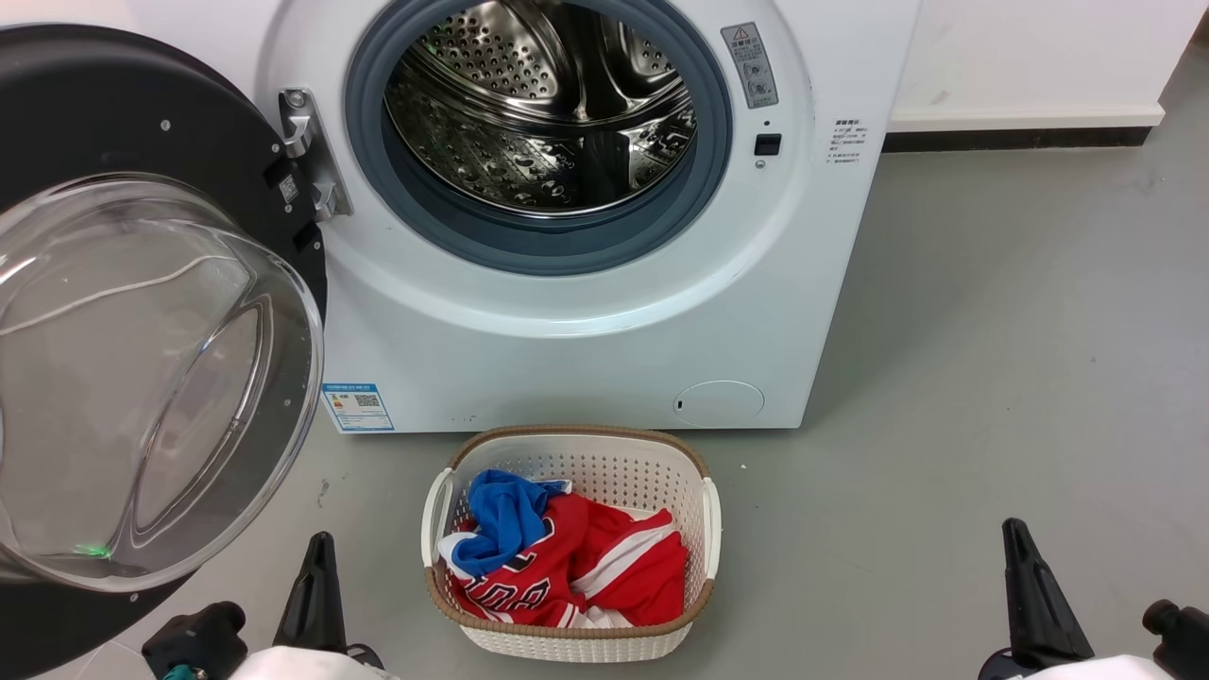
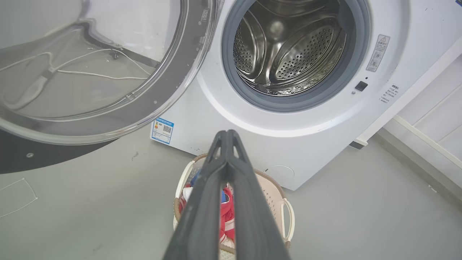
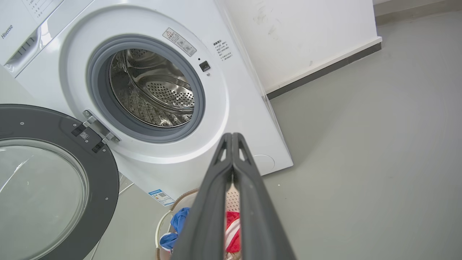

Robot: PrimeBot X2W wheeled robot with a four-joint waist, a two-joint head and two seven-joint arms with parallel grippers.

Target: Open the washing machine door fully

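1. Black-rimmed glass door (image 1: pixel 142 368): swung wide open on hinge (image 1: pixel 307 161), left of white washer (image 1: pixel 567 349)
2. Left gripper (image 2: pixel 226 137): pressed together, empty, apart from door
3. Right gripper (image 3: pixel 231 139): pressed together, empty, right of laundry basket (image 1: pixel 704 482)

The left gripper (image 1: pixel 319 552) sat at the lower left of the head view and the right gripper (image 1: pixel 1018 538) at the lower right, both pointing up the frame. In each wrist view the dark fingers (image 2: pixel 207 202) (image 3: pixel 213 202) met at their tips, gripping nothing.
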